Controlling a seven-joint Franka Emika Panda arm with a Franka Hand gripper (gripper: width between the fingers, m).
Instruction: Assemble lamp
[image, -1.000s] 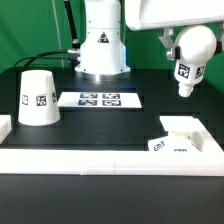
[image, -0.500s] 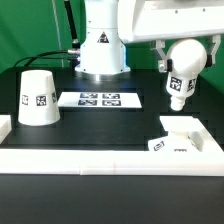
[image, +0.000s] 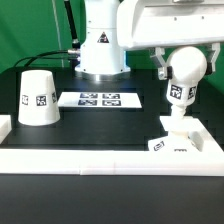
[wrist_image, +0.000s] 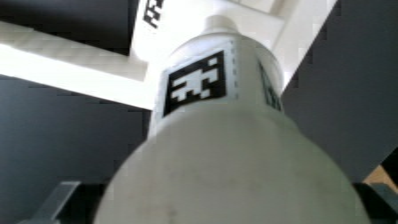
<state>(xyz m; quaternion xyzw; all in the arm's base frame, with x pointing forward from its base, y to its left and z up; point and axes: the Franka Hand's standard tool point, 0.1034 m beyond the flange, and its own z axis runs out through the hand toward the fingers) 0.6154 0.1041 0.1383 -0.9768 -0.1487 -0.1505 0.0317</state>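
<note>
My gripper (image: 186, 66) is shut on the round head of the white bulb (image: 180, 92), which hangs neck down with a tag on its neck. The neck's tip is just above or touching the flat square base (image: 190, 137) at the exterior view's right; I cannot tell which. The tapered shade (image: 38, 97) stands alone at the exterior view's left, wide end down. In the wrist view the bulb (wrist_image: 214, 120) fills the picture, and a corner of the base (wrist_image: 98, 55) shows beyond it. The fingers (wrist_image: 61, 203) show only at the bulb's sides.
The marker board (image: 100, 99) lies in the middle of the black table. A white raised border (image: 90, 162) runs along the front and both sides. The robot's white pedestal (image: 103, 45) stands at the back with black cables beside it.
The gripper with the bulb has moved down and toward the exterior view's left. The bulb's neck now is close to the base instead of hanging higher above it.
</note>
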